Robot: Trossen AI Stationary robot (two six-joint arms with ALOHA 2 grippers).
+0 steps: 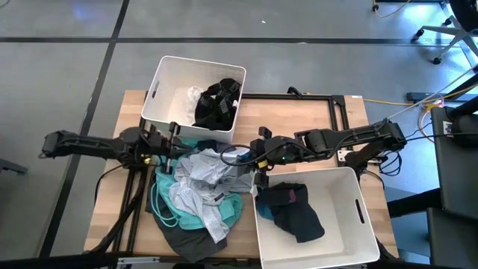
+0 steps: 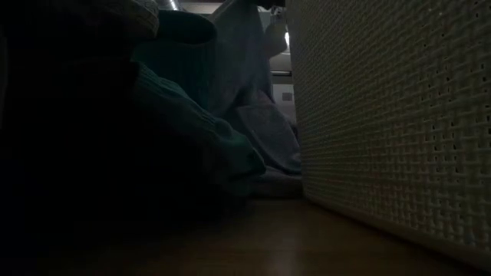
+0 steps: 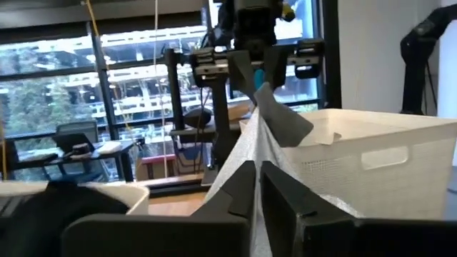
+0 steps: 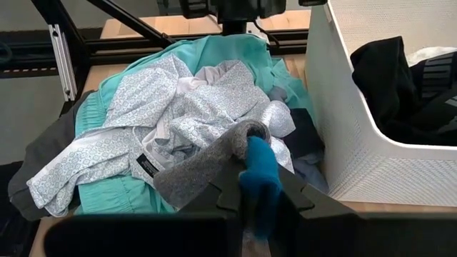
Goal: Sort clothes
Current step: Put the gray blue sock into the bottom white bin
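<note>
A heap of clothes [image 1: 196, 198] lies on the wooden table between two white bins: teal, dark grey and a pale patterned garment [image 4: 136, 121] on top. My left gripper [image 3: 257, 196] is at the heap's far left edge, shut on nothing. My right gripper [image 4: 258, 189] hangs over the heap's far right part, beside the near bin, shut on the pale garment and on a grey sock-like piece with a bright blue end [image 4: 260, 168]. In the left wrist view the cloth runs up behind my left fingers to the right gripper [image 3: 246, 71]. My left gripper holds nothing between its two fingers, which lie about level and come from the table's left. The cloth rises from the heap in a stretched band toward the right gripper. My right gripper pinches the grey sock-like piece with the bright blue end together with a bit of the pale garment between its fingers. It comes slanting down from the table's right. The held part is lifted above the heap, and the rest of the garment lies on the pile.
The far bin [image 1: 160, 82] holds black clothes and a white piece. The near right bin [image 1: 358, 202] holds dark garments, and its wall [image 2: 383, 115] stands close against the heap. A black frame [image 1: 336, 101] lies on the far right of the table.
</note>
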